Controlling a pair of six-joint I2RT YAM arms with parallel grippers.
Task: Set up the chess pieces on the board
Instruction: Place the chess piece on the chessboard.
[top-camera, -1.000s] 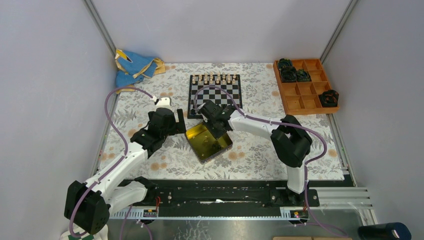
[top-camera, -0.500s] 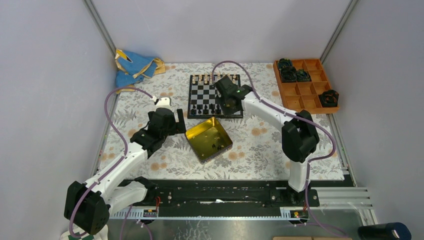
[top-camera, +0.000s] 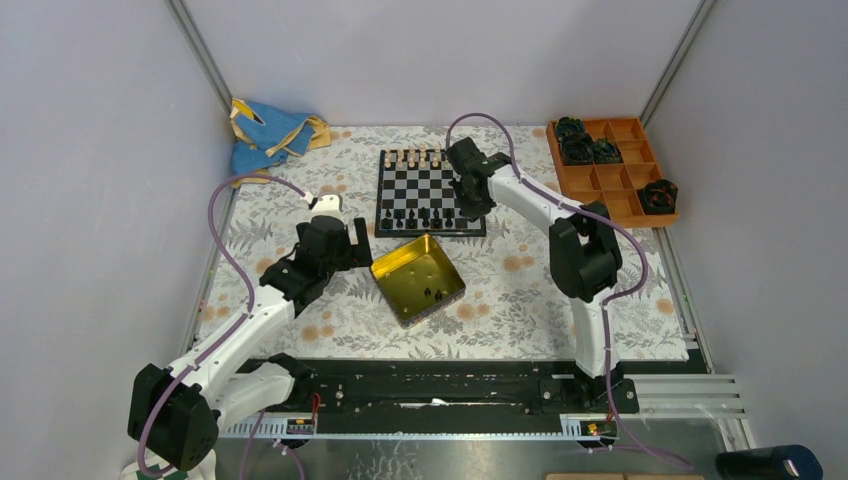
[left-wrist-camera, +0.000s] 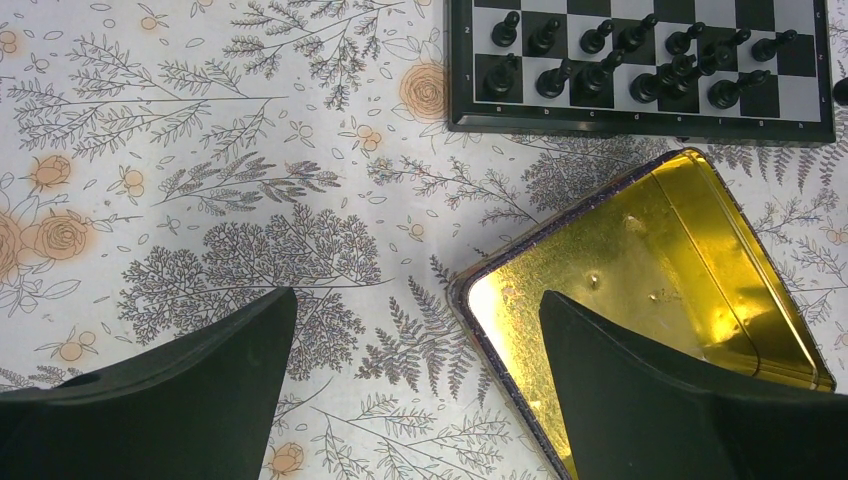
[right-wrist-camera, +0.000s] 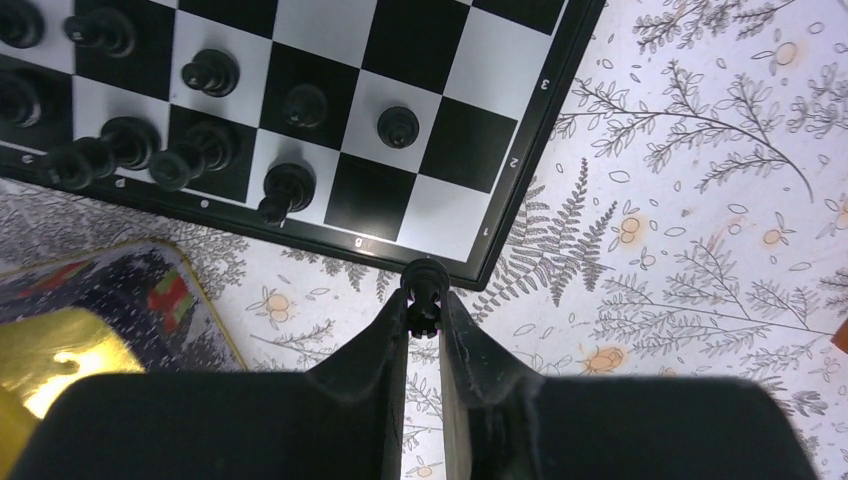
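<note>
From above, the board (top-camera: 381, 190) lay at the middle of the table. A row of cream pieces (top-camera: 425, 157) stood along its far side and most of the black chess pieces (top-camera: 420, 213) stood in its two near rows. The right claw (top-camera: 470, 203) hung over the board's near right part. The left claw (top-camera: 355, 238) sat well to the left, just beside a yellow tin (top-camera: 452, 296). The right arm was plainly the nearer one to the open squares.

The left wrist view showed that claw spread wide and empty above the flowered cloth, one finger over the tin's corner. The board was ahead of it and to the right.

In the right wrist view the fingers were pressed together on one black piece (right-wrist-camera: 424, 288). Its base poked out past the tips, so its long axis seemed to run in line with the fingers. It hung just outside the board's frame at the near right corner. The two empty corner squares (right-wrist-camera: 405, 212) lay straight ahead of it, across the frame, so the coming move probably called for a short carry forward and then a lowering.
</note>
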